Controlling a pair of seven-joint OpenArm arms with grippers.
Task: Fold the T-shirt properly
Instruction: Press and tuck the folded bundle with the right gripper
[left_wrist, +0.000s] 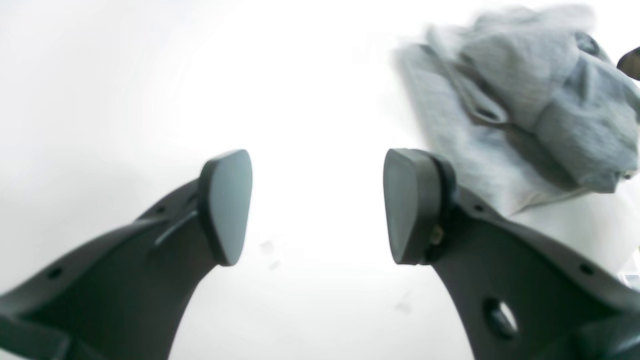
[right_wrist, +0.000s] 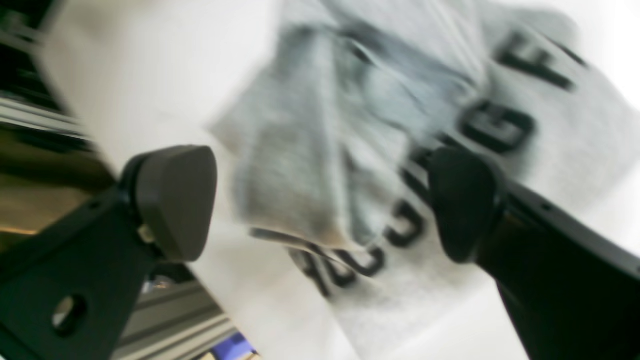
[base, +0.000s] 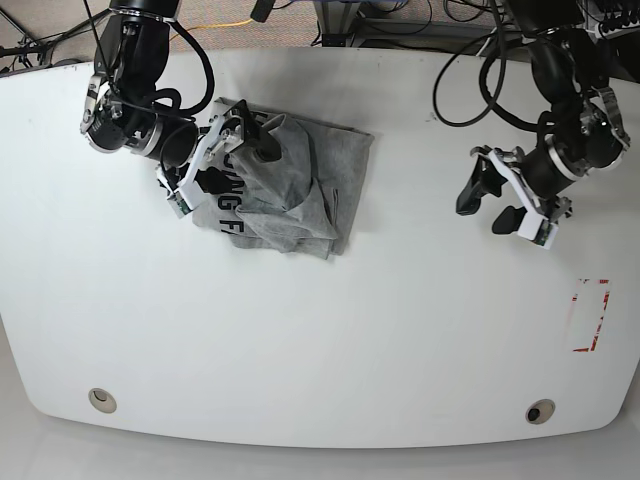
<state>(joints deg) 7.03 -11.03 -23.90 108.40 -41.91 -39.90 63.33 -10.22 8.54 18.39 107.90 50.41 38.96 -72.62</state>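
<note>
T-shirt (base: 290, 185), grey and rumpled with black lettering showing, lies bunched on the white desk (base: 320, 330) toward ten o'clock in the base view. Right hand (base: 205, 160) hovers spread wide over its nine o'clock edge, gripping nothing. Left hand (base: 505, 200) hangs open and empty, well apart at three o'clock.
</note>
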